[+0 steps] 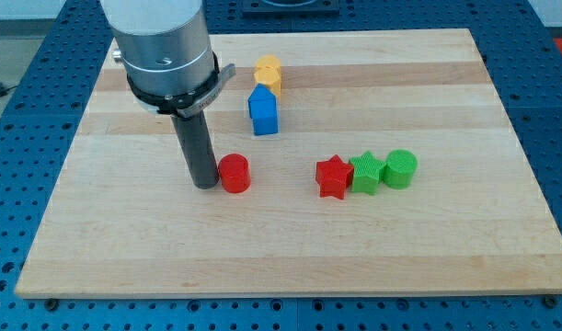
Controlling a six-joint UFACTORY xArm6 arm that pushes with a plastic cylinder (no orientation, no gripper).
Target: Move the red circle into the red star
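The red circle point(234, 173) sits left of the board's middle. My tip point(205, 183) rests on the board touching or almost touching the circle's left side. The red star point(333, 177) lies to the circle's right, about a hundred pixels away, at nearly the same height in the view. The star touches a green star-like block point(366, 172) on its right.
A green circle point(401, 169) sits right of the green star-like block. A blue house-shaped block point(263, 111) and a yellow block point(269, 73) lie towards the view's top. The wooden board point(446, 248) lies on a blue perforated table.
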